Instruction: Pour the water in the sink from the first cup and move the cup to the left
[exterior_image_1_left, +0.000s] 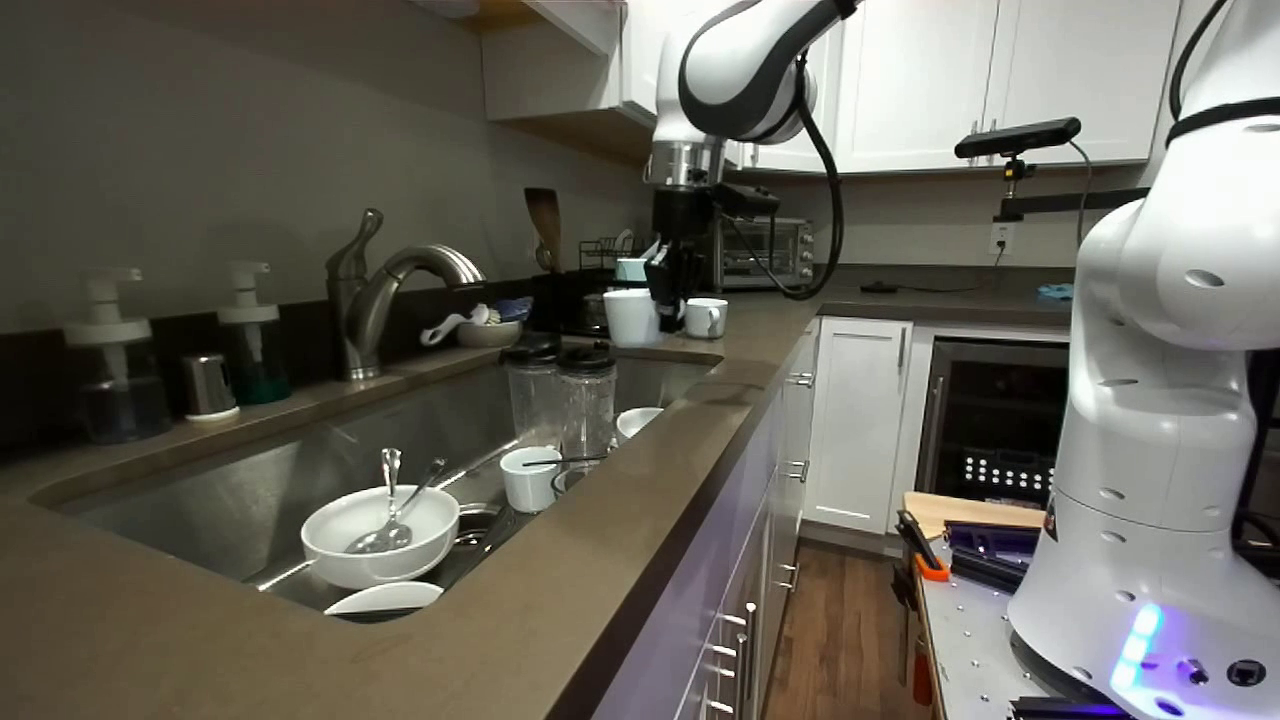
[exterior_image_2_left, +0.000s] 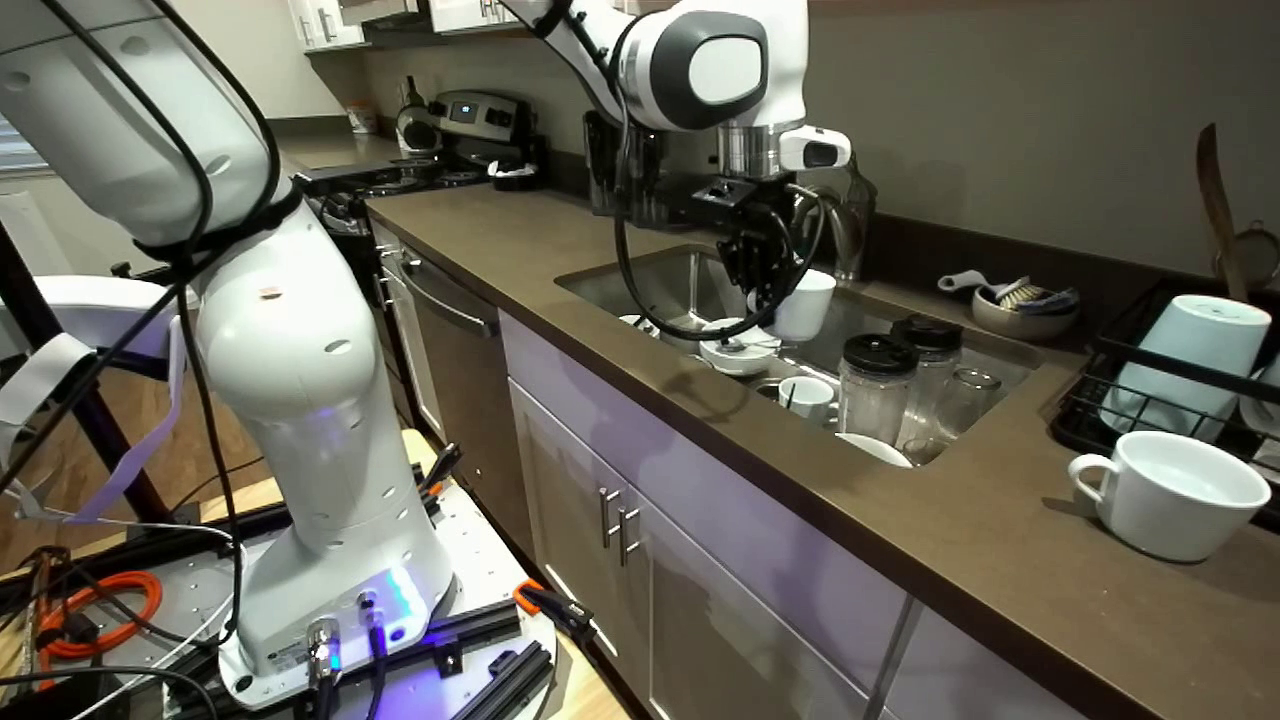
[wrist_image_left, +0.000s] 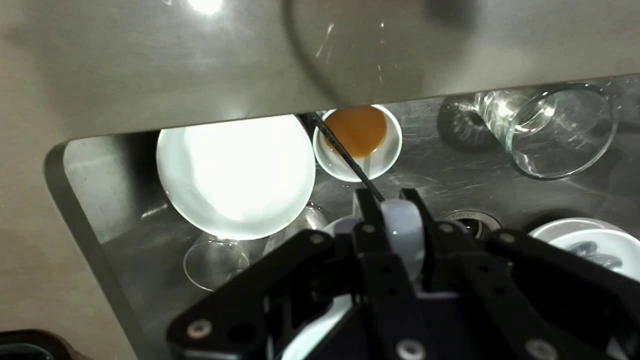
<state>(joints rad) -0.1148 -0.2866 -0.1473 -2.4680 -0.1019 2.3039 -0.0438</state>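
- First cup (exterior_image_2_left: 808, 308), one, white: between the fingers (wrist_image_left: 368, 215), close to upright in both exterior views.
- Gripper (wrist_image_left: 389, 205), one: its two fingers pinch a pale part of that cup; whether this is the handle, I cannot tell.
- Sink (exterior_image_1_left: 230, 500), one basin: below the fingers and the cup they hold.
- Sink mug (wrist_image_left: 377, 162), one, white: below the fingers, just past their tips in the wrist view, with brown liquid (wrist_image_left: 365, 130) inside and one dark stick (wrist_image_left: 344, 151) leaning across.
- Large white bowl (wrist_image_left: 235, 170), one: left of the fingertips in the wrist view.
- Clear glasses (wrist_image_left: 560, 140), two that I can make out in the wrist view: one either side of the fingers.
- Lidded jars (exterior_image_2_left: 878, 400), two, black-topped: right of the fingers and lower in an exterior view.
- Spoon bowl (exterior_image_1_left: 372, 568), one, white, with two spoons (exterior_image_1_left: 385, 537): low and left of the fingers in an exterior view.
- Faucet (exterior_image_1_left: 366, 325), one: left of the fingers in an exterior view.
- Counter mug (exterior_image_2_left: 1180, 505), one, white: well apart from the fingers, on the countertop (exterior_image_2_left: 980, 540).
- Soap dispensers (exterior_image_1_left: 120, 395), two: far left of the fingers in an exterior view.
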